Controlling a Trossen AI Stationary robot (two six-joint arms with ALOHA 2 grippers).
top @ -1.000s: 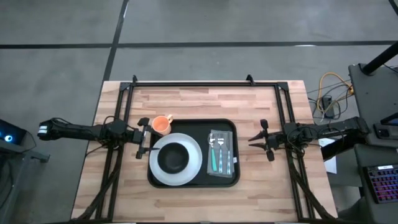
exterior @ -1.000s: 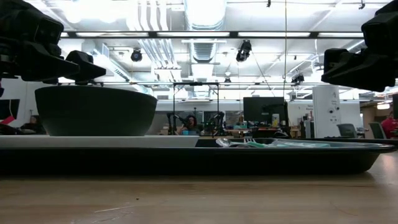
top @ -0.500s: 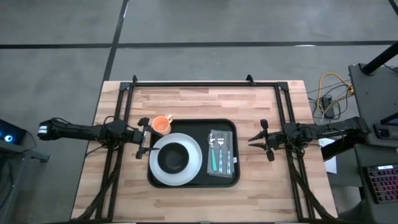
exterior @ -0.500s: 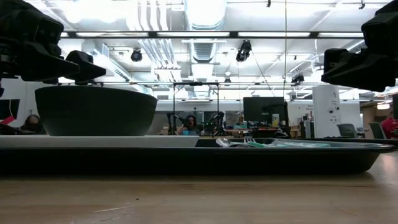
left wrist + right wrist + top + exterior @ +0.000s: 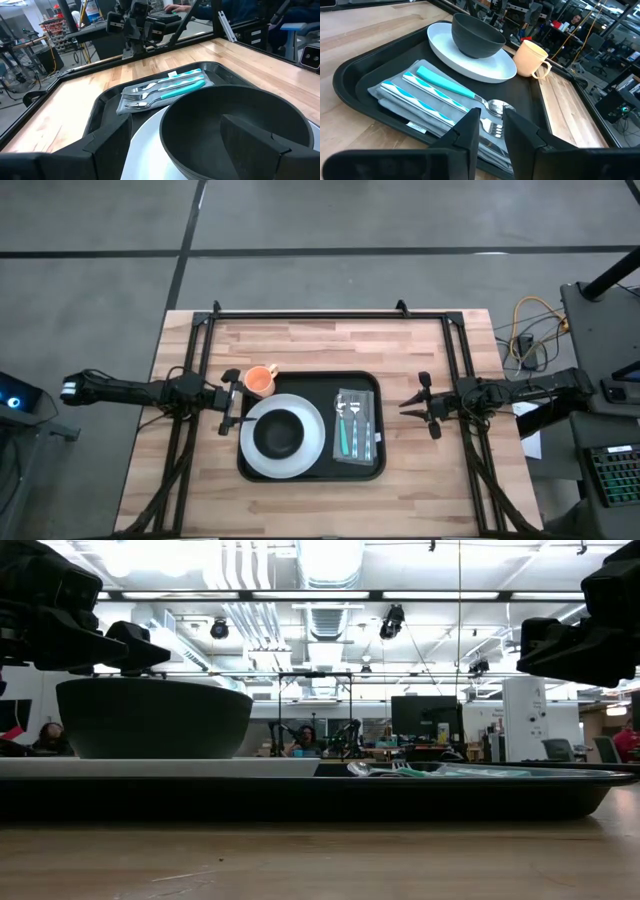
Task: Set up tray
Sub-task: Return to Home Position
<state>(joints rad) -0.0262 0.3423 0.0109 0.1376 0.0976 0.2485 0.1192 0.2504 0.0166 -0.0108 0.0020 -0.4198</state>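
The black tray (image 5: 318,386) lies in the middle of the wooden table. On its left half a white plate (image 5: 312,448) carries a dark bowl (image 5: 280,434). On its right half a grey napkin (image 5: 364,442) holds teal-handled cutlery (image 5: 346,430). An orange cup (image 5: 260,381) stands at the tray's far left corner. My left gripper (image 5: 233,398) hovers open just left of the tray, raised, with the bowl (image 5: 235,125) in front of it. My right gripper (image 5: 404,406) hovers right of the tray with a narrow gap between its fingers (image 5: 470,131) and nothing in it.
A black metal frame (image 5: 310,314) runs along the table's far side and down both sides under the arms. Bare wood lies far of the tray (image 5: 320,345) and near it (image 5: 310,505). Cables and a desk (image 5: 590,330) stand beyond the table's right edge.
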